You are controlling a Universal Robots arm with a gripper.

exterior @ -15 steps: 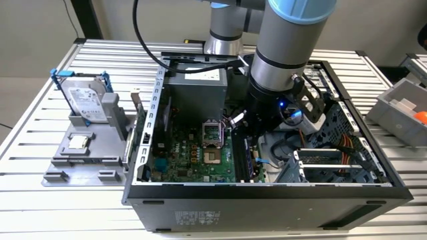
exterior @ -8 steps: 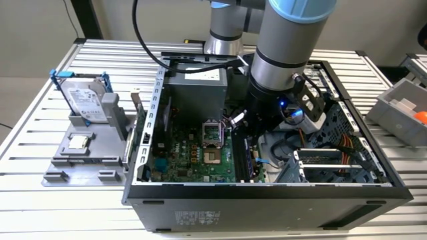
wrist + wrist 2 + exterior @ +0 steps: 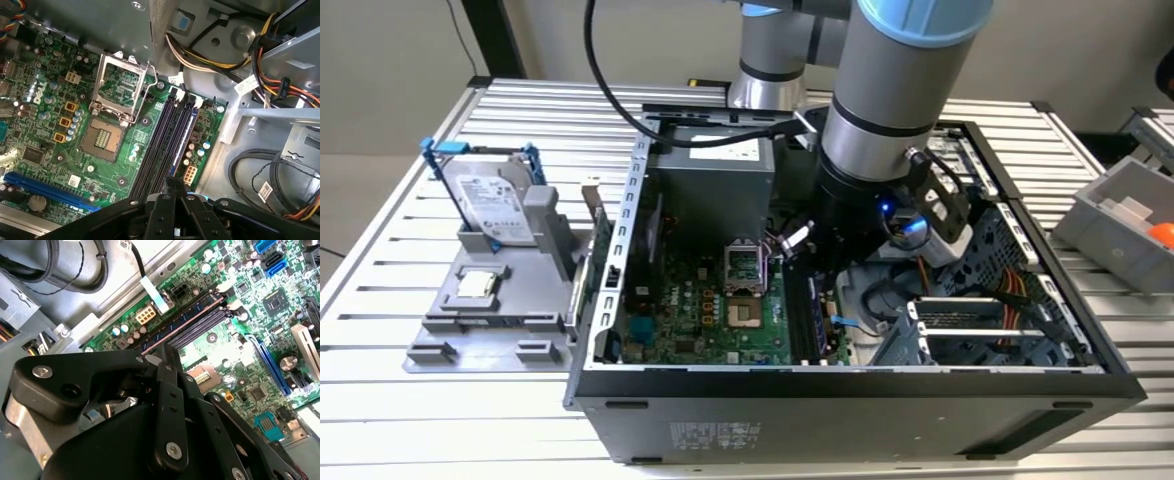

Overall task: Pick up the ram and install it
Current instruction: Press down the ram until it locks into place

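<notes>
Reaching down into the open case (image 3: 854, 400) from above: arm (image 3: 894, 100) near vertical, wrist low inside the shell, toward the exterior view's right of the motherboard (image 3: 707, 310). Gripper (image 3: 807, 240) pointed down at the board, just beside the CPU socket (image 3: 742, 265) and above the slots (image 3: 803, 320).

In both wrist views, black finger links converging to a narrow tip right over the slot bank. Fingertips (image 3: 175, 182) drawn together, pressing down on the near end of the ram (image 3: 184, 132); no gap to be seen between them. Same in the second wrist view: gripper (image 3: 167, 360) closed at the end of the ram (image 3: 187, 320).

Ram lying along the slot nearest the board's edge, on the far side of the bank from the socket (image 3: 107, 135), lengthwise in line with the slots (image 3: 160, 140) beside it, blue-green face showing. Whether fully seated or only resting in the slot, hard to tell.

Off to the exterior view's left, outside the case, hard drive (image 3: 494, 205) propped in a grey holder (image 3: 494, 300) on the slatted table (image 3: 454, 420), well apart from the gripper.
</notes>
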